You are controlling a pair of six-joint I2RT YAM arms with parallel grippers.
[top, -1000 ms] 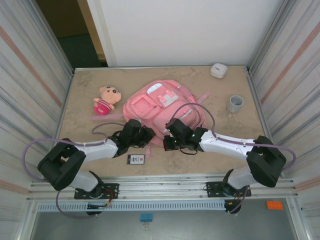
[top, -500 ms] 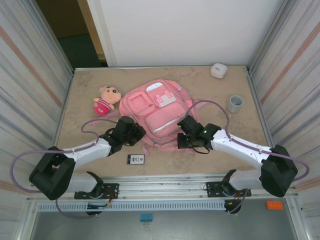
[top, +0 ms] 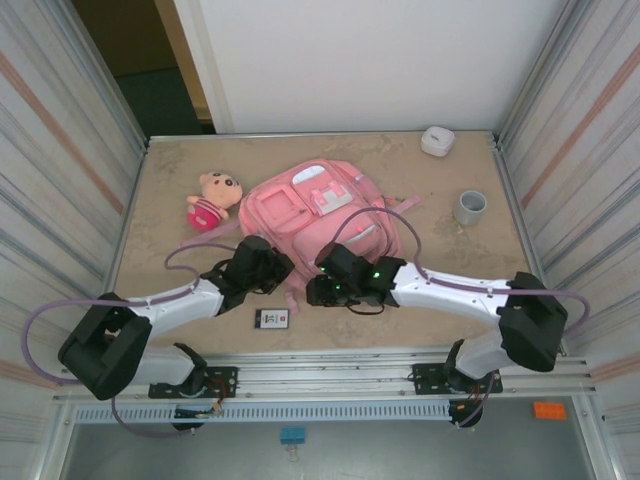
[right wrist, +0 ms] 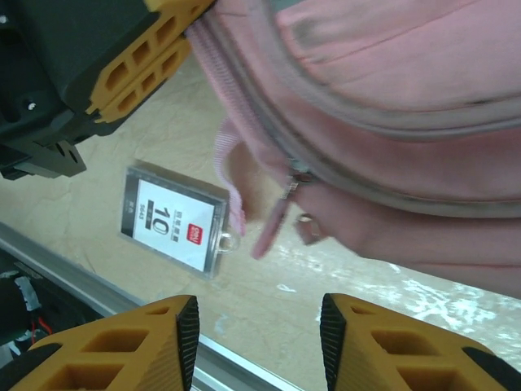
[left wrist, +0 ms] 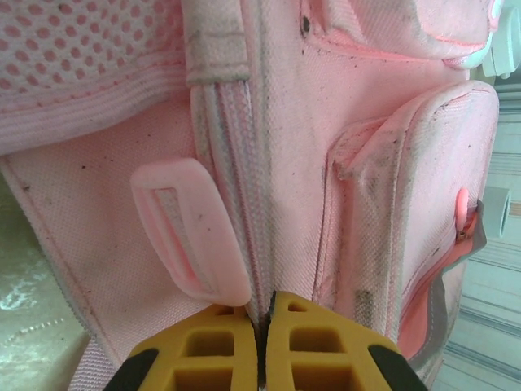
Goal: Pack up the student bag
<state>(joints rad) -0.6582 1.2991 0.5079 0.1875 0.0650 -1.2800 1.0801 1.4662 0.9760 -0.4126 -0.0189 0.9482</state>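
Two grippers: both work at the near edge of the student bag (top: 320, 215); the left gripper (top: 283, 272) is at its near-left corner and the right gripper (top: 315, 292) just beside it, toward the middle.
Student bag: lies flat on the table (top: 165, 175), pockets up, main zip line running along its near side.
Left gripper: fingers pressed together on a ridge of the bag's pink webbing, right next to a pink plastic loop (left wrist: 191, 232); a thin pinch on fabric.
Right gripper: jaws apart with nothing between them, hanging over bare table just off the bag's near edge.
Zip pull (right wrist: 277, 220): dangles from the bag's near edge, ahead of the right fingers and not touched.
Badge card (right wrist: 172, 221): flat on the table just off the bag's near edge, apart from the bag.
Around the bag: plush doll (top: 210, 200) to its left, cup (top: 470, 208) to its right, white case (top: 437, 141) beyond its far-right corner.
Likely step: catching the zip pull to open the bag while the left side is held.
Risk, slip: the left pinch is shallow, so a hard tug on the zip could pull the webbing free.
Risk, miss: the pull is small and limp; closing off-line would catch fabric instead.
Risk, drag: the bag may slide over the badge card or bump it away.
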